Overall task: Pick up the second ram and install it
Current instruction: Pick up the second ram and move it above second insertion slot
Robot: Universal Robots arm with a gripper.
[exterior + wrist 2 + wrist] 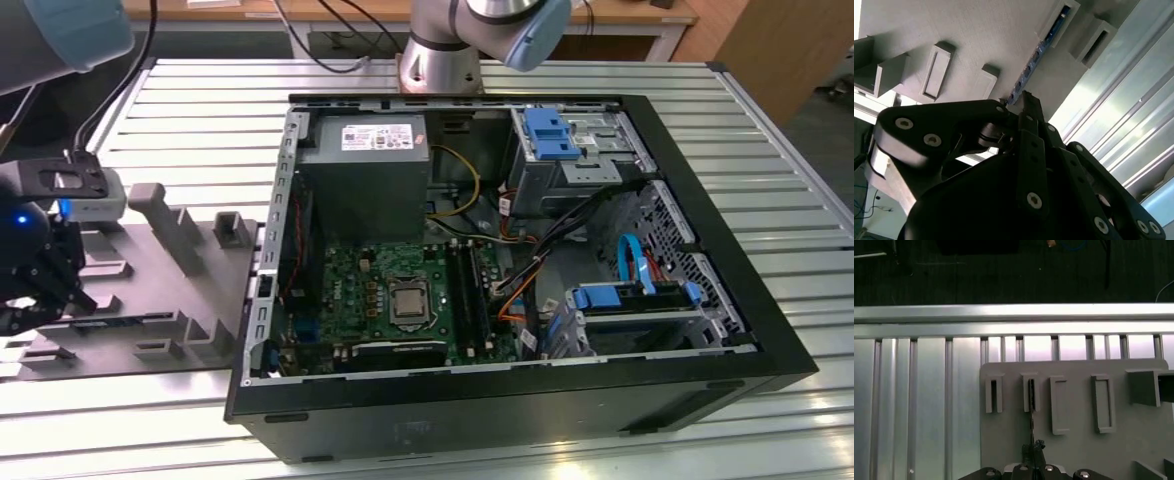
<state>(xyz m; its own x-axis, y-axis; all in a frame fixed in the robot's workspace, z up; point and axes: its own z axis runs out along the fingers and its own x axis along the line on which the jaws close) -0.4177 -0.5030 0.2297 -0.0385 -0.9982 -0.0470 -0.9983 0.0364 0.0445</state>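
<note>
Progress: early stage. The second ram (1040, 54) sits in its holder on the grey tray (1004, 440). It is not yet lifted out, and nothing of the install is done.
Gripper: the gripper (1014, 100) has its black fingers drawn together close by the stick's near end, and does not hold it.
Ram position: the blue stick stands on edge. Its far end is tucked into a narrow slot of the tray and its near end lies close by the fingertips. In the first wrist view it reads as a thin dark line from slot to gripper.
Destination: the open computer case (534, 420) lies on the slatted metal table (747, 130), to the exterior view's right of the tray and well apart from the gripper. Its black memory slots (470, 290) run beside the processor.
Unclear: whether a stick already fills one of those slots.
</note>
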